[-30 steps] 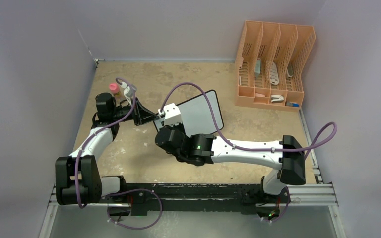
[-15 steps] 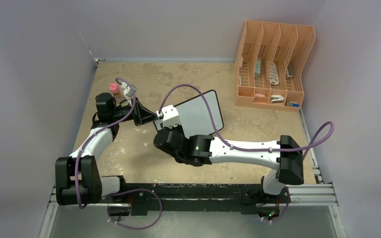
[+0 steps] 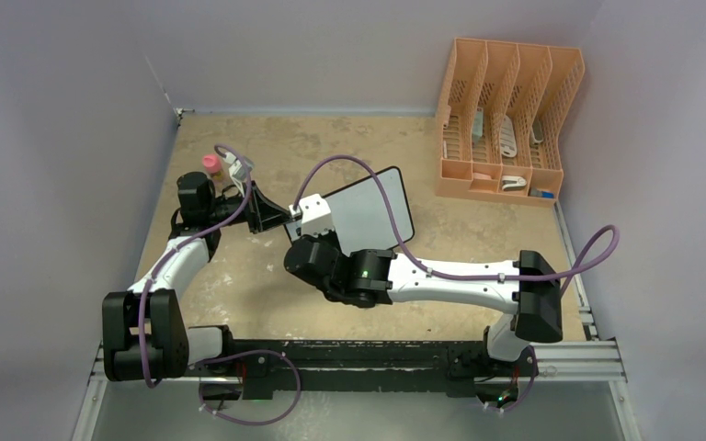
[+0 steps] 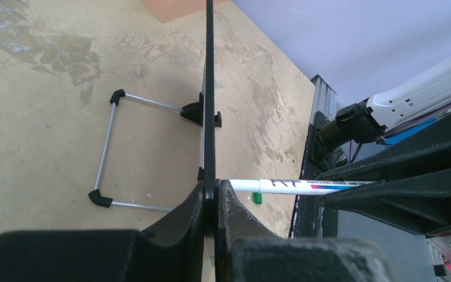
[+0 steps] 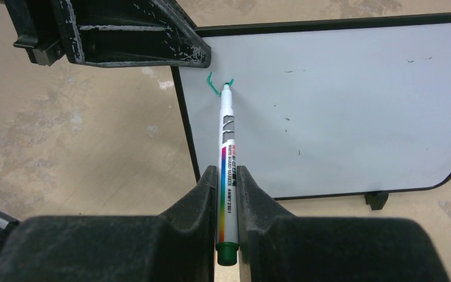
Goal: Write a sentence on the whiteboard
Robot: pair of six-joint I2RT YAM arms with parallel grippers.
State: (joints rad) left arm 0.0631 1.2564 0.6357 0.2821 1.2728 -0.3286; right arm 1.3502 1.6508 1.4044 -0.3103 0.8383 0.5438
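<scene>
One whiteboard (image 5: pixel 340 106), marker (image 5: pixel 228 153), perhaps one stroke (image 5: pixel 213 86)

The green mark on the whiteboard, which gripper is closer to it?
Left. The left gripper clamps the whiteboard edge right beside the green mark. The right gripper is farther off, gripping the marker whose tip touches the mark.

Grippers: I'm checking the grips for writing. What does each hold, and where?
The left gripper clamps the whiteboard by its frame near an upper corner; the right gripper pinches the marker near its tail end.
</scene>
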